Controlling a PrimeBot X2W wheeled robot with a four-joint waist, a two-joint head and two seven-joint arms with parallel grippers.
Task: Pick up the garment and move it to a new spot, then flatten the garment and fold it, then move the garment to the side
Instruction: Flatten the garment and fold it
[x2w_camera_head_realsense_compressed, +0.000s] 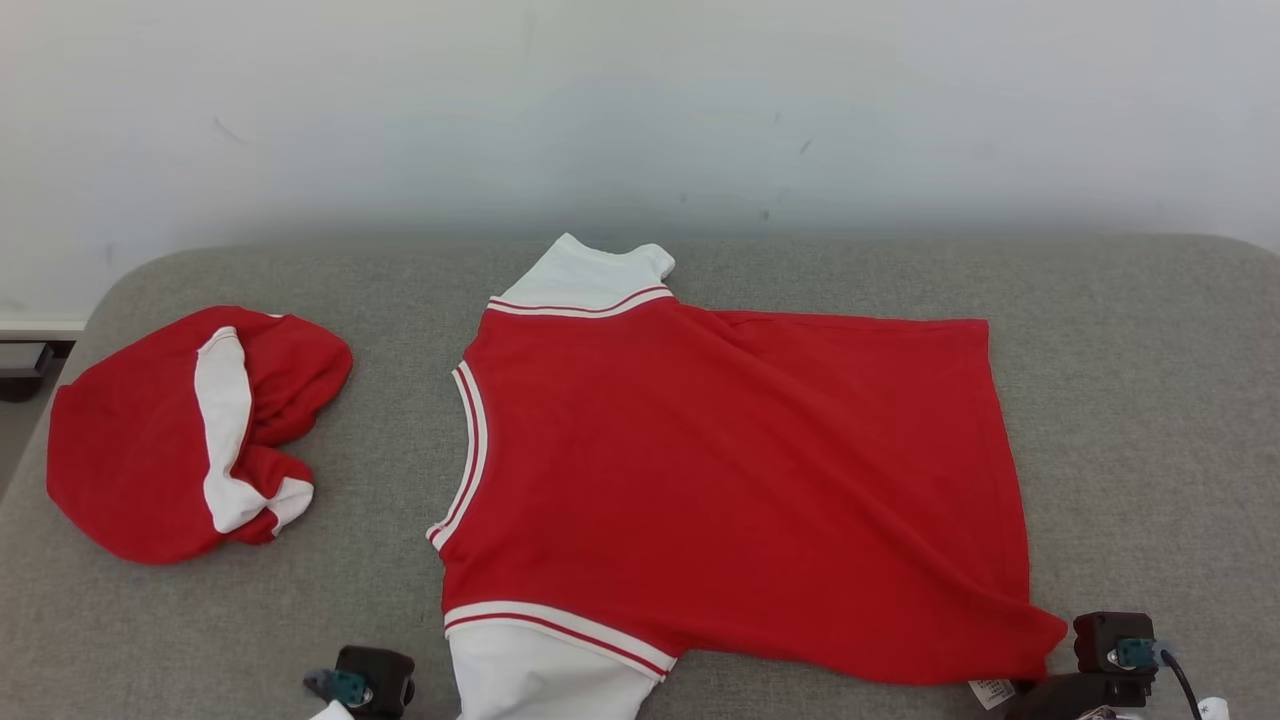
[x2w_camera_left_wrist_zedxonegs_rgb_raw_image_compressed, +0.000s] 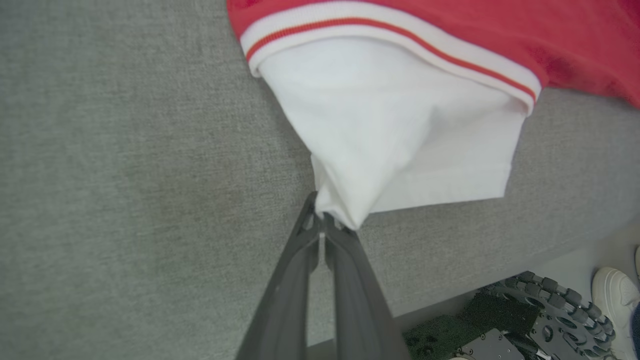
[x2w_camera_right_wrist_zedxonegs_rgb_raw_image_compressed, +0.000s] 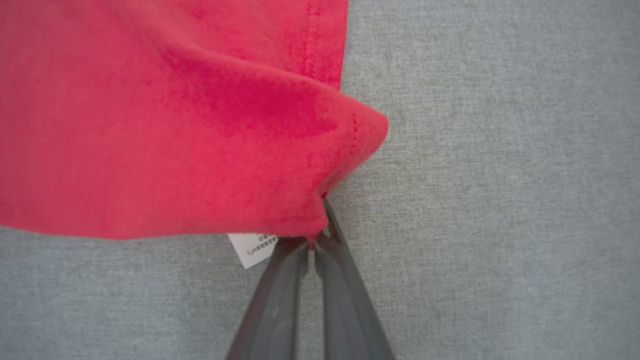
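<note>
At the cushion (x2w_camera_head_realsense_compressed: 1150, 400) front edge, fingers pointing inward — left gripper (x2w_camera_left_wrist_zedxonegs_rgb_raw_image_compressed: 322, 222) pinches the shirt (x2w_camera_head_realsense_compressed: 730, 480) sleeve (x2w_camera_left_wrist_zedxonegs_rgb_raw_image_compressed: 400, 130), right gripper (x2w_camera_right_wrist_zedxonegs_rgb_raw_image_compressed: 317, 240) its hem corner (x2w_camera_right_wrist_zedxonegs_rgb_raw_image_compressed: 350, 135).

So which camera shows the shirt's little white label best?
The right wrist view: the white label sits large under the red shirt's corner, beside the right fingers. The head view shows it as a tiny speck at the bottom edge; the left wrist view looks at the white sleeve.

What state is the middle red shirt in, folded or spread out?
Spread out: the red shirt lies open on the grey cushion, its whole body showing, nothing folded over.
</note>
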